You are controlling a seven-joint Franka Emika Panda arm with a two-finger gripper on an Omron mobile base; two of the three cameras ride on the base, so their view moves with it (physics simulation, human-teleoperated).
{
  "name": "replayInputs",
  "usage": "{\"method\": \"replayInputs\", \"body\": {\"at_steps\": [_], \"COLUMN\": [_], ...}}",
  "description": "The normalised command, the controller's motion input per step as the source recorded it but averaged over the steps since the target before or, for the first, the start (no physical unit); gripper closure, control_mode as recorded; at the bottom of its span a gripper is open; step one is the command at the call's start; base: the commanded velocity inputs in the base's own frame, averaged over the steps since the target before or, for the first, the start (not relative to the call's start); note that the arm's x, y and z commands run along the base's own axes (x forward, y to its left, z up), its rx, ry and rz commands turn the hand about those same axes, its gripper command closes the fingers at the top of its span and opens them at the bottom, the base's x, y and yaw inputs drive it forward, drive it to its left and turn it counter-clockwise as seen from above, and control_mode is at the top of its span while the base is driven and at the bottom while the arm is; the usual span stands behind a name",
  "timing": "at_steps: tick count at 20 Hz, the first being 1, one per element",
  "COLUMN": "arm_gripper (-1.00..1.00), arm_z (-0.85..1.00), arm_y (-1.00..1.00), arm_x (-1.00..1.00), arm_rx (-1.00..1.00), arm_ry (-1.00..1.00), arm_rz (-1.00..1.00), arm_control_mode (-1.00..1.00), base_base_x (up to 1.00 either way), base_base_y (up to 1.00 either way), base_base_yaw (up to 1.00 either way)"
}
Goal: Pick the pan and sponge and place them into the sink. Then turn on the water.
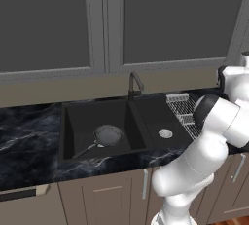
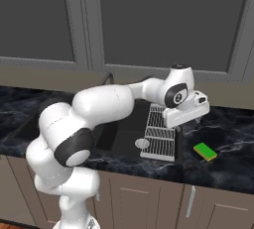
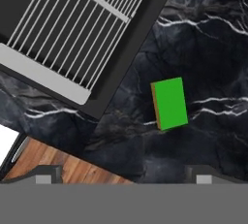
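In the left bowl of the sink (image 1: 73, 121) lies the pan (image 1: 108, 135), handle pointing toward the front left. The sponge (image 3: 170, 104) sits flat on the dark marble worktop (image 3: 213, 48), to the right of the sink and near the wire rack (image 2: 161, 136). The pincer (image 2: 197, 115) hangs above the worktop over the sponge, jaws spread wide, holding nothing. The faucet (image 1: 134, 84) stands behind the sink.
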Motion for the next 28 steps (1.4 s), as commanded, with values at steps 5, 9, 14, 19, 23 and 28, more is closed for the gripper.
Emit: {"method": "replayInputs", "body": {"at_steps": [5,9,14,19,23,28], "arm_gripper": [-1.00,-1.00,-1.00,-1.00,-1.00,-1.00], "arm_z": [-0.16,-0.15,-0.25,-0.25,-0.22,-0.12], "arm_y": [-0.06,-0.20,-0.22,-0.12,-0.11,-0.09], "arm_x": [0.13,0.11,0.04,0.09,0.21,0.22], "arm_rx": [0.01,0.06,0.09,0.06,0.04,0.02], "arm_ry": [0.08,0.01,-0.02,-0.01,0.04,0.04], "arm_rz": [0.02,0.08,0.10,0.06,0.03,0.00], "arm_control_mode": [-1.00,-1.00,-1.00,-1.00,-1.00,-1.00], "base_base_x": [0.00,0.00,0.00,0.00,0.00,0.00], "base_base_y": [0.00,0.00,0.00,0.00,0.00,0.00], "base_base_yaw": [0.00,0.00,0.00,0.00,0.00,0.00]}}
